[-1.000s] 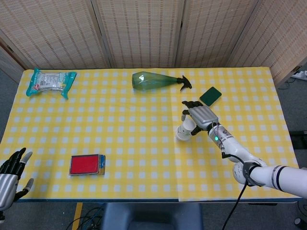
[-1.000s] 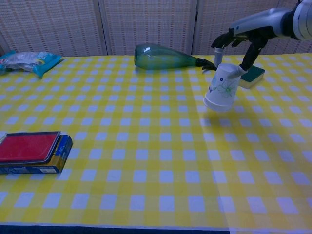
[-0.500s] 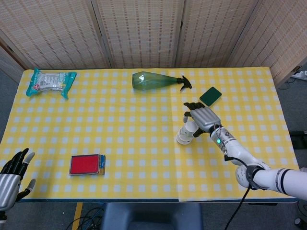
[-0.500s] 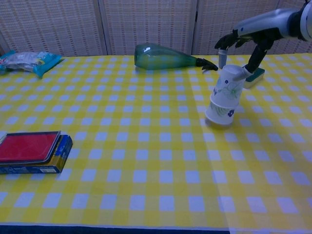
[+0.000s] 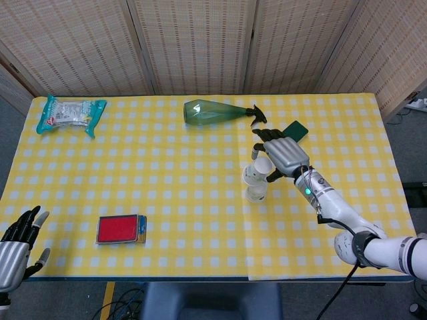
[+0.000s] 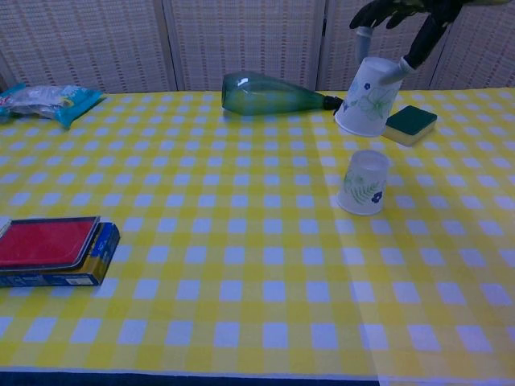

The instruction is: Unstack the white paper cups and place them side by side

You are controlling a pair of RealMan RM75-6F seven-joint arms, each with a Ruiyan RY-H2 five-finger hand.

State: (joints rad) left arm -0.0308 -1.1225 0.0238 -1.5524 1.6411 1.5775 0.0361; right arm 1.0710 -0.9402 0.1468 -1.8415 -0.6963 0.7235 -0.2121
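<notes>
the yellow checked table (image 5: 167,200) takes up most of both views. near the back edge a green spray bottle (image 5: 217,112) lies on its side, long axis along the table, nozzle toward the right. back left there's a teal snack packet (image 5: 69,113), front left a red-topped box (image 5: 120,229), and a green sponge (image 6: 409,124) just right of the cups. the right hand (image 5: 281,155) is up off the table pinching the lifted paper cup (image 6: 367,97) by its base, cup upside down and tilted, mouth pointing down and left. the lower paper cup (image 6: 364,182) sits mouth-down on the cloth right below it, upright, not touching. the left hand (image 5: 19,247) hangs off the front left corner, fingers spread, holding nothing.
</notes>
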